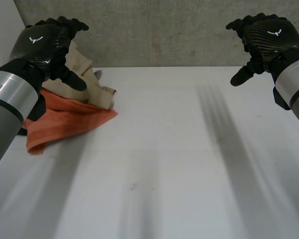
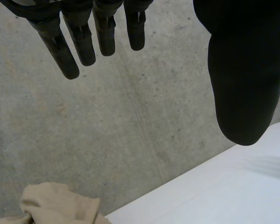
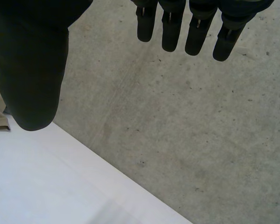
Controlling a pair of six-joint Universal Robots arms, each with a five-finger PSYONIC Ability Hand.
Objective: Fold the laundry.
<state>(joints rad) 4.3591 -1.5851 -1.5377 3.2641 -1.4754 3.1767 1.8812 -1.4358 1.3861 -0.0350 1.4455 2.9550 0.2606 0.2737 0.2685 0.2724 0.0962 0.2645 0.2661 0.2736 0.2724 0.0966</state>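
Item: laundry, several pieces, heaped together at the far left corner of the white table [image 1: 189, 164], close to the concrete wall [image 1: 164, 30].

- Orange cloth [image 1: 65, 122]: lies lowest, flat on the table. It is loosely crumpled, with soft folds along its near edge, and one corner points toward the middle of the table. Part of it is hidden behind the left arm.
- Beige cloth [image 1: 87, 79]: bunched on top of the orange cloth on the wall side, rumpled and standing up in a soft mound. Its lower edge hangs over the orange piece. In the left wrist view its rounded, creased top rises in front of the wall at the table's edge.

Item: left hand [image 1: 42, 42]. It is raised in the air above the heap and clear of the cloths. Its fingers [image 2: 70, 56] are straight and spread a little apart, and the thumb stands well off from them. It holds nothing.

Item: right hand [image 1: 264, 37]. It is raised over the far right of the table, well apart from the laundry. Its fingers [image 3: 196, 32] are straight, the thumb is set wide to the side, and the palm is bare.

Item: table surface. It is plain white, with the heap as its only load.
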